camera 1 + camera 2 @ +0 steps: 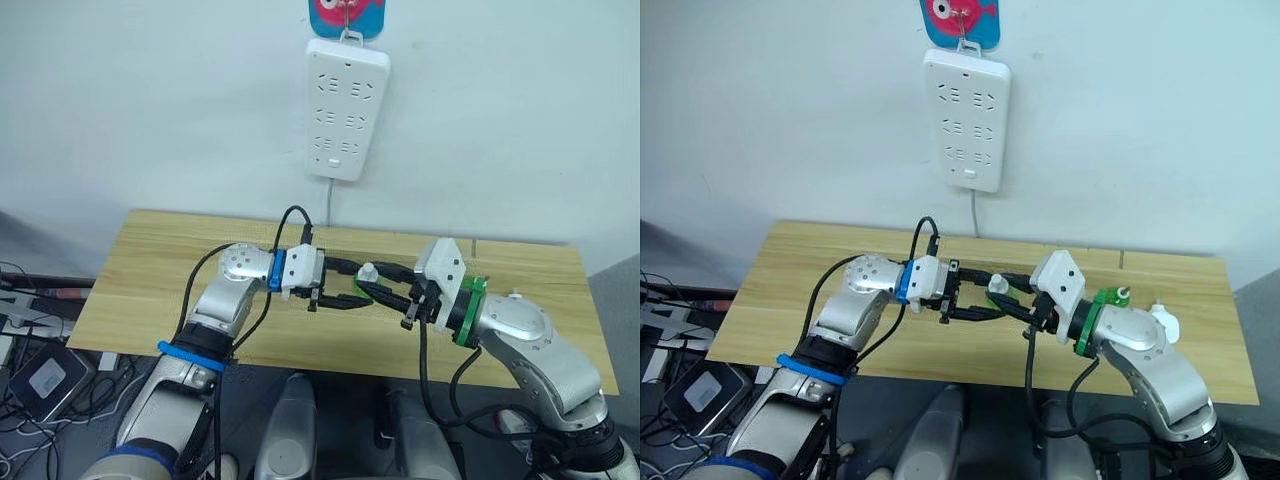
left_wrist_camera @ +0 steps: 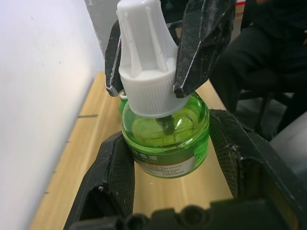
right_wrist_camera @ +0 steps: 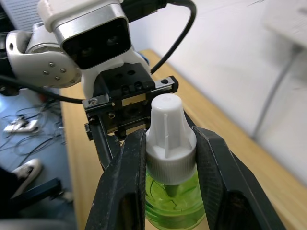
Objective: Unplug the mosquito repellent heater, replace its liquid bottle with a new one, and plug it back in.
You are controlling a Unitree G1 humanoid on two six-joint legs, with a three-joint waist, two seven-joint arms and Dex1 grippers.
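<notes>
Green liquid bottle [image 2: 165,139] held above the wooden table [image 1: 150,260]: left gripper [image 2: 168,158] clamps its glass body while right gripper [image 3: 165,158] pinches the white cap [image 3: 167,129], probably to unscrew it. Both forearms reach inward, wrists level, meeting mid-table. Mosquito repellent heater [image 1: 1162,322] sits just beyond the right forearm. Behind hangs the wall power strip [image 1: 345,108].

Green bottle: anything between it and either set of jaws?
Nothing visible. The left gripper has its jaws closed on the green bottle at its body, and the right gripper has its jaws clamped on the white cap. Both touch it directly, above the wooden table.
</notes>
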